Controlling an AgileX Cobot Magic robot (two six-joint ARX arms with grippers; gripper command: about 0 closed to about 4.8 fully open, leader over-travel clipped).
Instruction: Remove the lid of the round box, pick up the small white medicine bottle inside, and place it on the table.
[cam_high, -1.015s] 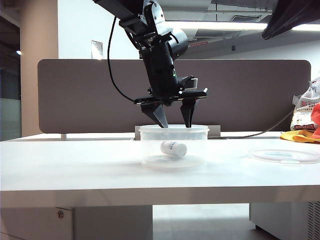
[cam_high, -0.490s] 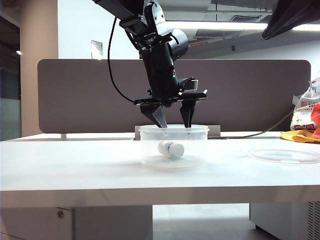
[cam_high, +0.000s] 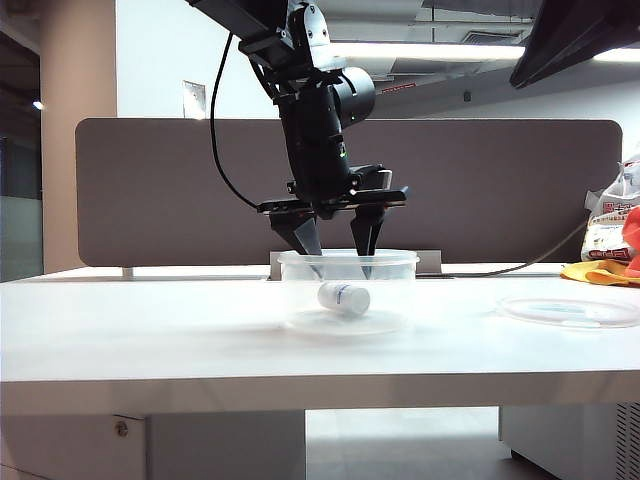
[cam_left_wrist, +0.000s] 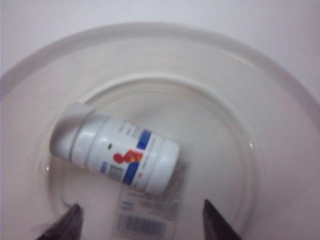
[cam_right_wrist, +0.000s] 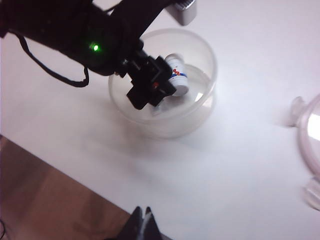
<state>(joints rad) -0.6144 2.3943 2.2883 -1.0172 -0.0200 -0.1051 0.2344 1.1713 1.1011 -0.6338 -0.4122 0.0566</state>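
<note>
Lid (cam_high: 570, 312) lay off beside round box (cam_high: 347, 262) so left gripper (cam_high: 334, 243), jaws apart, dipped in over small white medicine bottle (cam_left_wrist: 116, 149); right gripper (cam_right_wrist: 143, 220), jaws together, hung well clear of box.

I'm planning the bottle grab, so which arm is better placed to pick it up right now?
Left. The left gripper hangs open at the round box rim, above the lying small white medicine bottle. The right gripper is shut, high off to the side.
</note>
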